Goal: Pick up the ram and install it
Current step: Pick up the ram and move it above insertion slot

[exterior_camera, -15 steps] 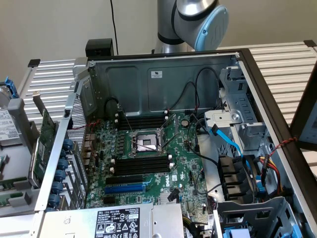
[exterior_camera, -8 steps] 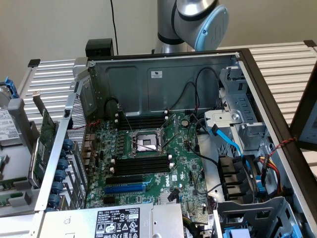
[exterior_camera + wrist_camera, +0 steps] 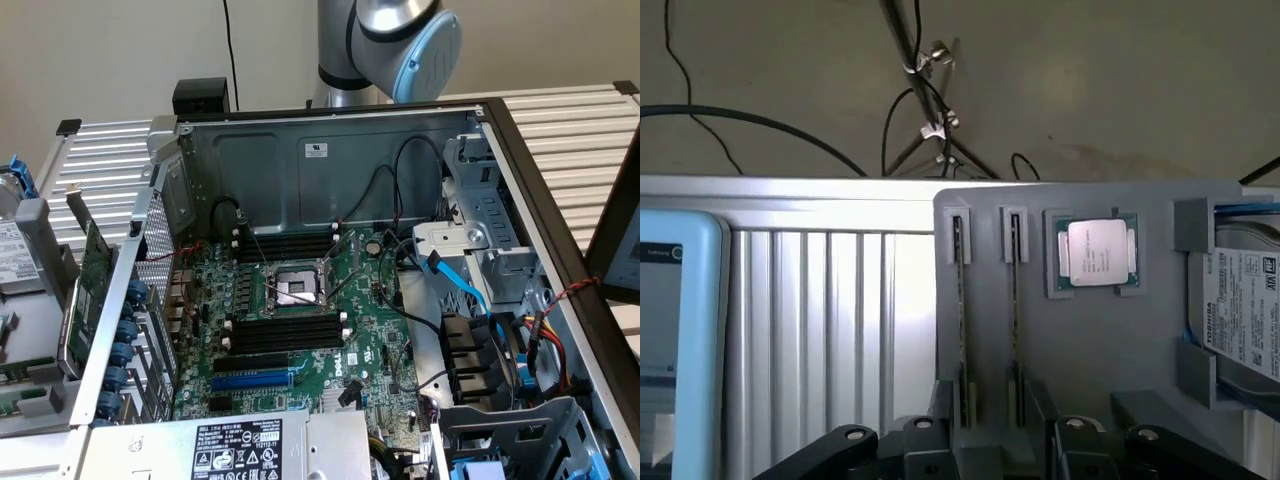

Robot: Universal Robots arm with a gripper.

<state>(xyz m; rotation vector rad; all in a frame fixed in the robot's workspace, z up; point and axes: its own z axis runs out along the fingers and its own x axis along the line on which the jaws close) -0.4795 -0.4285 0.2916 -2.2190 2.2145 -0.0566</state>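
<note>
Two ram sticks stand on edge in a gray holder (image 3: 1080, 350), each one in its own narrow slot. The first ram (image 3: 960, 300) is in the outer slot. The second ram (image 3: 1015, 300) is in the slot just beside a processor (image 3: 1095, 252), which lies flat in a square recess of the same holder. The gripper (image 3: 990, 455) is close to one end of both sticks, and its jaws are spread wide and hold nothing. I cannot tell which stick it is nearer to. On the far side of the processor, a hard drive (image 3: 1240, 310) sits at the edge of the holder. In the exterior view, an open computer case (image 3: 300, 150) shows its motherboard (image 3: 370, 330). Black memory slots (image 3: 285, 330) lie on both sides of the processor socket (image 3: 295, 285). The robot arm (image 3: 390, 40) rises behind the back wall of the case.
</note>
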